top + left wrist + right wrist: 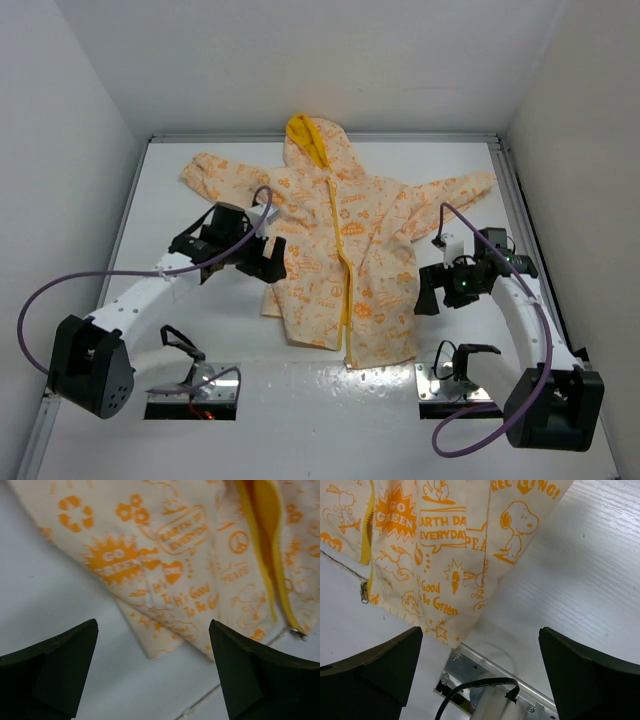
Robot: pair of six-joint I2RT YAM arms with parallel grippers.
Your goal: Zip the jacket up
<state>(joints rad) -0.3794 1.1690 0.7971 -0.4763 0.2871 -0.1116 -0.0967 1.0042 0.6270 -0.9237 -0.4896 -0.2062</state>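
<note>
jacket (pixel 375 250): soft cream cloth, orange prints | zipper (pixel 345 270): yellow | left gripper (pixel 152 625), right gripper (pixel 480 630): spread, empty

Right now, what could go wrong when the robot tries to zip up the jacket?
1. The zipper pull is tiny and sits at the very bottom of the jacket. The wide-open left pincer might pinch cloth instead.
2. Nothing holds the jacket down, because the right pincer is open too. A tug could drag it across the smooth table.
3. The front edges look uneven at the bottom, so the teeth may not meet.
</note>
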